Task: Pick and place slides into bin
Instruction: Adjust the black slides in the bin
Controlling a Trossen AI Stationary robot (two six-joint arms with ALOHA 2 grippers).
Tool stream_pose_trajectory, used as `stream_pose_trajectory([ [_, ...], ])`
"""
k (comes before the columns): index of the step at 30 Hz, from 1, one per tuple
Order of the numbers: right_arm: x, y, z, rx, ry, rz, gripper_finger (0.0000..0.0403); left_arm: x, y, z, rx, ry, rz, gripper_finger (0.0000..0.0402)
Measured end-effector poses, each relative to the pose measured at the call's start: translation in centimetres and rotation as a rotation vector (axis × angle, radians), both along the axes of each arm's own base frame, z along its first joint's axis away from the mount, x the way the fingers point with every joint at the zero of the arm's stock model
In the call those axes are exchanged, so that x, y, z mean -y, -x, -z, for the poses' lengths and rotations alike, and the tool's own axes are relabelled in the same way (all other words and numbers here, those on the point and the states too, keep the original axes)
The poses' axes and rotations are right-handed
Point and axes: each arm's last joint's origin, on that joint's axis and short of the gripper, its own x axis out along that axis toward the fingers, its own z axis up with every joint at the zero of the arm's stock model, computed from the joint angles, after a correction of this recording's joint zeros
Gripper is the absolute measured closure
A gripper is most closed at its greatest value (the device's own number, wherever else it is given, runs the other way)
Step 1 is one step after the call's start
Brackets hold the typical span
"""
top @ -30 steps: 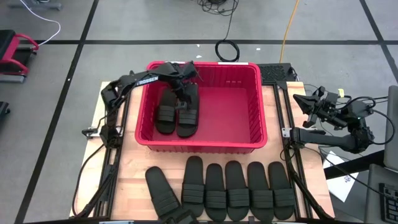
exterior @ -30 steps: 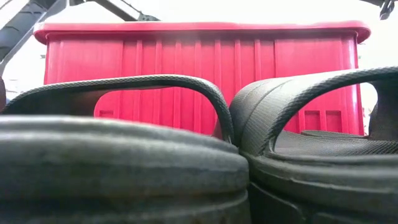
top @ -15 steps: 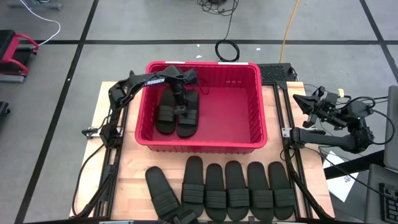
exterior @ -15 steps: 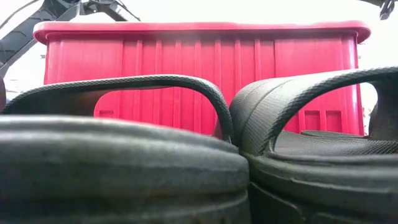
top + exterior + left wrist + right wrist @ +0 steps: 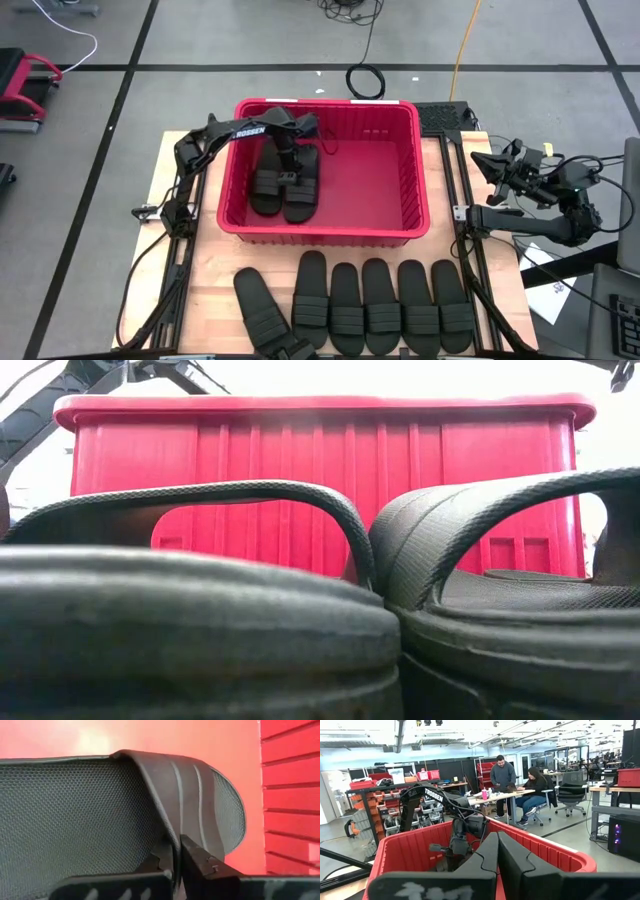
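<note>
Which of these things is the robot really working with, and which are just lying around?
Part of the job:
- red basket
- two sandals in the basket
- six sandals in a row on the table
- left tool, shut over the basket

Just lying around:
- coiled cable on the floor
- right tool, parked aside

Coiled black cable (image 5: 366, 80), yellow cord (image 5: 462, 45), 2 people (image 5: 503, 772)

Even, bright overhead light in the high view; soft short shadows under the slides (image 5: 365, 305) and inside the bin (image 5: 415, 165). Low view blown out white above the bin's rim, nearest slide (image 5: 190, 630) soft and out of focus. Left wrist view: pale glare patch on the red bin floor (image 5: 95, 740), close strap blurred. Right wrist view lit by ceiling lights (image 5: 432, 722), own fingers (image 5: 485, 857) out of focus.
</note>
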Motion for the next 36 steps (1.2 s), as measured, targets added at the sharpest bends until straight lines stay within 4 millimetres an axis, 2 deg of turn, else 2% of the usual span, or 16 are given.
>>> stream_pose_trajectory([
  [23,0.0,0.0,0.0,0.017,-0.032,-0.004,0.0403,-0.8,1.4,-0.4,-0.062,-0.054,0.044,0.0398],
  [29,0.0,0.0,0.0,0.016,-0.03,-0.004,0.0403,-0.9,1.4,-0.4,-0.061,-0.053,0.021,0.0359],
  [36,0.0,0.0,0.0,0.016,-0.03,-0.004,0.0403,-0.8,1.3,-0.5,-0.059,-0.024,-0.017,0.0279],
])
